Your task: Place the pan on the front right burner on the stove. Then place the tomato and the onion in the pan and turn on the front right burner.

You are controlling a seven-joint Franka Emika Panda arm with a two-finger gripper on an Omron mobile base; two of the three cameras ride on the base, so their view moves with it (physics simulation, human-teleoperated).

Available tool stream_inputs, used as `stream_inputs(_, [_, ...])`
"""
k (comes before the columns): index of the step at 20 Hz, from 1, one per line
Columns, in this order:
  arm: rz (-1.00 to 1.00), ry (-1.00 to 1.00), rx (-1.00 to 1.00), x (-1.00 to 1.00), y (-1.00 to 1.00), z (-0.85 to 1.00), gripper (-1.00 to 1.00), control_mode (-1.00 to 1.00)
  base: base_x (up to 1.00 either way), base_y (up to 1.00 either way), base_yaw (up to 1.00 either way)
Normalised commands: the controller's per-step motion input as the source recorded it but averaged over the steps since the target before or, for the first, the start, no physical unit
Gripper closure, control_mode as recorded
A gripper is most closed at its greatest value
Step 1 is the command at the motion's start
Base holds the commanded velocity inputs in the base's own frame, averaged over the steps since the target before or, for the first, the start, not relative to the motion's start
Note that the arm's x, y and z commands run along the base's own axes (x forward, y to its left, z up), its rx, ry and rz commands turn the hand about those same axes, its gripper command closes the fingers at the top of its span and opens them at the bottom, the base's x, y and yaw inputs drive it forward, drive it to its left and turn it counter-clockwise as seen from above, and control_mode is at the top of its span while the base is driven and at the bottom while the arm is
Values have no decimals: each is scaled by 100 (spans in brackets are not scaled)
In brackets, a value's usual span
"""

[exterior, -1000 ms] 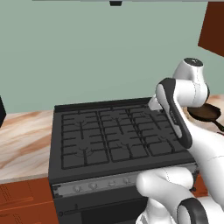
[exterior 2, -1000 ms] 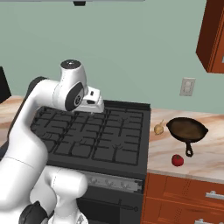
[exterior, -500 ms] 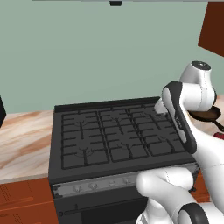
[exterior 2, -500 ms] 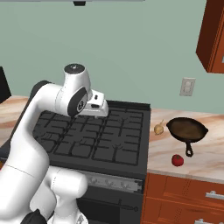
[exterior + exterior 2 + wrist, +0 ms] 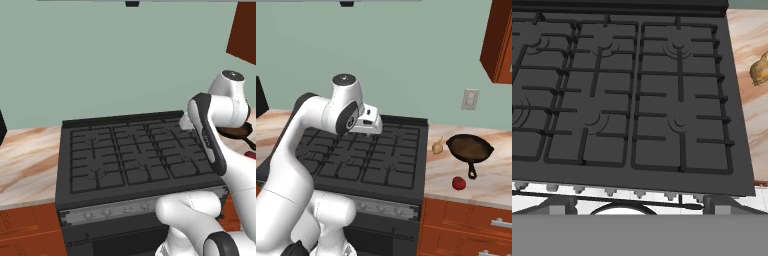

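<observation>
Currently over the stove (image 5: 363, 160), jaws spread wide and empty, hand hanging above the rear grates. Pan (image 5: 470, 149) on the tabletop (image 5: 491, 172) well to the right of the jaws, beyond the stove's right edge, handle pointing toward the tabletop's front edge. Onion (image 5: 437, 147) just left of the pan, between it and the stove, apart from both. Tomato (image 5: 458, 183) nearer the front edge, just beside the handle tip. Front right burner (image 5: 682, 131) bare, below and ahead of the jaws in the hand view; onion (image 5: 760, 72) at that view's right edge. Knob strip (image 5: 140, 207) along the stove front. In the left base view, pan (image 5: 235, 132) partly hidden behind the arm.
</observation>
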Motion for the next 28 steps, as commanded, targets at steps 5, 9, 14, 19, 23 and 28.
stream_inputs(5, [0, 0, 0, 0, -13, 0, -100, -100, 0, 0, 0])
stream_inputs(9, [0, 0, 0, 0, -24, -2, -100, -100, 0, 0, 0])
stream_inputs(14, [0, 0, 0, 0, -26, -6, -100, -100, 0, 0, 0])
stream_inputs(19, [-3, 0, 0, 0, -22, -9, -100, -100, 0, 0, 0])
stream_inputs(23, [-6, 0, -3, 0, -16, 0, -100, -100, 0, 0, 0])
stream_inputs(28, [-8, 0, -2, 0, -27, 0, -100, -100, 0, 0, 0])
